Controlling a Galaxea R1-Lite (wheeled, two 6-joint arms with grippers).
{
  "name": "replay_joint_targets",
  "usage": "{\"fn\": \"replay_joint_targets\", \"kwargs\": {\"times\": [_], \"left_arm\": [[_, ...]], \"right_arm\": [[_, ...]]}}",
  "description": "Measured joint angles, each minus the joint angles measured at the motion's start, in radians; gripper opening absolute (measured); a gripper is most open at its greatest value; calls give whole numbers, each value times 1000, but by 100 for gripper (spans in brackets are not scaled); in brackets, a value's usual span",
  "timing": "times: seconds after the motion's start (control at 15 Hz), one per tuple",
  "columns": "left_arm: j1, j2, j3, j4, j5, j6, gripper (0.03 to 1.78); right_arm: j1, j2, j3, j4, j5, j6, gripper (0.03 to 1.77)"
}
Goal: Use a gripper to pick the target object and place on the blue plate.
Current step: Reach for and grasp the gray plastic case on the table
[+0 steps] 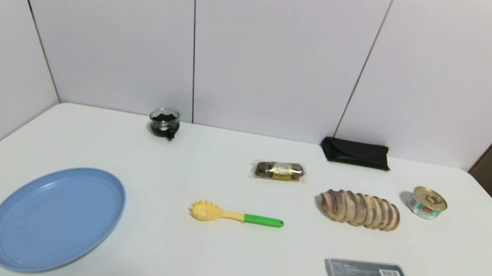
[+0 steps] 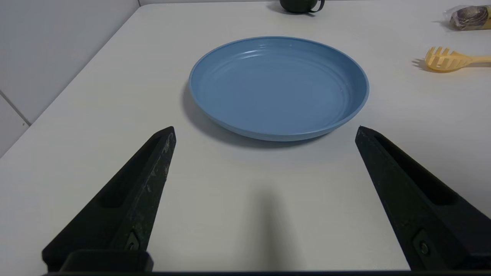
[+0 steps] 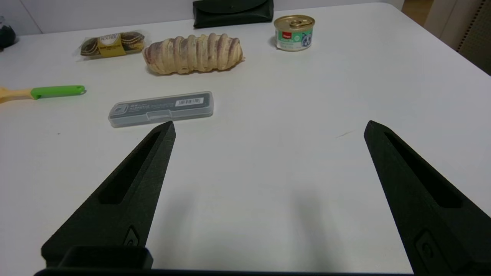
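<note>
The target object, a slim grey translucent case (image 1: 366,273) with a white barcode label, lies flat near the table's front right; the case (image 3: 161,109) also shows in the right wrist view, just beyond one fingertip. The blue plate (image 1: 28,241) sits empty at the front left, and its rim (image 2: 276,136) faces the left wrist camera. My left gripper (image 2: 266,132) hangs open above bare table short of the plate. My right gripper (image 3: 269,128) is open too, holding nothing. Neither arm shows in the head view.
A yellow pasta spoon with a green handle (image 1: 235,216) lies mid-table. Behind it are a wrapped snack (image 1: 279,170), a striped bread loaf (image 1: 360,209), a tin can (image 1: 427,203), a black pouch (image 1: 356,153) and a small dark jar (image 1: 163,122) by the wall.
</note>
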Motion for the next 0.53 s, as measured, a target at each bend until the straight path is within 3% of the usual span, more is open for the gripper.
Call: {"fn": "replay_joint_targets", "kwargs": {"times": [0.27, 0.53], "left_arm": [[-1, 173, -105, -9, 0, 6, 169], [-15, 524, -376, -40, -21, 109, 169]], "right_arm": [[0, 0, 0, 0, 0, 0, 170], [0, 0, 0, 0, 0, 0, 170]]}}
